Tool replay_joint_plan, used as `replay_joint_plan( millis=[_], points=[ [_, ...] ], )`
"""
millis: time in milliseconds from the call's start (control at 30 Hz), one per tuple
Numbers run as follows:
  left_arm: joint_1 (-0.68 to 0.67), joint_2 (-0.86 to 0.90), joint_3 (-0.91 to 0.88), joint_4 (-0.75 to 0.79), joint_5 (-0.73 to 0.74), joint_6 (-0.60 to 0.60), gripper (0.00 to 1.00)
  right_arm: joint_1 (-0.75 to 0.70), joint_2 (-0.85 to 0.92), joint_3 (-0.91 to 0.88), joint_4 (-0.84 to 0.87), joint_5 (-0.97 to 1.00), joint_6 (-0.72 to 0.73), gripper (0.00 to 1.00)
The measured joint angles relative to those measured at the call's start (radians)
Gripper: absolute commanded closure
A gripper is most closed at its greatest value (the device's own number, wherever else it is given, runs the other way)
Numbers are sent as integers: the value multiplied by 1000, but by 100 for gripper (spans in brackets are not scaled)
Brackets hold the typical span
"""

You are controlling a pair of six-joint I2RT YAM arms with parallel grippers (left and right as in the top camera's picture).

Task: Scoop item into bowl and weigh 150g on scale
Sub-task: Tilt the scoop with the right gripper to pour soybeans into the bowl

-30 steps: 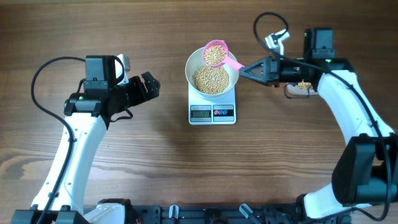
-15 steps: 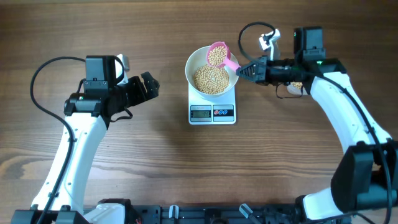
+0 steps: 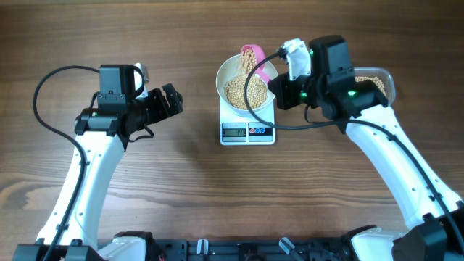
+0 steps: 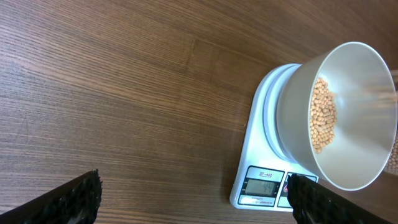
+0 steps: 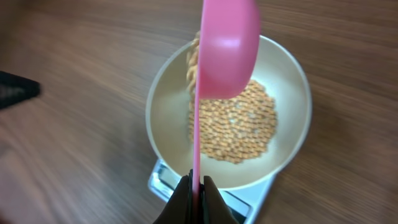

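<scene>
Beans [image 5: 239,127], pale tan, in white bowl [image 5: 166,118]; right fingers [image 5: 181,204] clamped on pink scoop [image 5: 227,50], left fingers [image 4: 68,199] apart.

a brown wood-grain table [image 3: 217,188] fills every view, its grain running left to right in the overhead frame. a small pink plastic scoop [image 3: 251,56] shows at upper middle there. in the right wrist view the scoop [image 5: 227,46] is turned on edge at top centre, its thin handle running straight down. a clear rounded plastic tub [image 3: 391,85] shows at upper right, mostly covered.
</scene>
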Motion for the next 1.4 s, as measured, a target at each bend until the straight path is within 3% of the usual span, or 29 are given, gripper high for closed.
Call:
replay_joint_plan(
  millis=[900,1400],
  points=[
    [0,0,0,0,0,0,0,147,0,0,-82,407,-290,96],
    [0,0,0,-1,0,0,0,262,0,28,-62,565,-350,96]
  ],
)
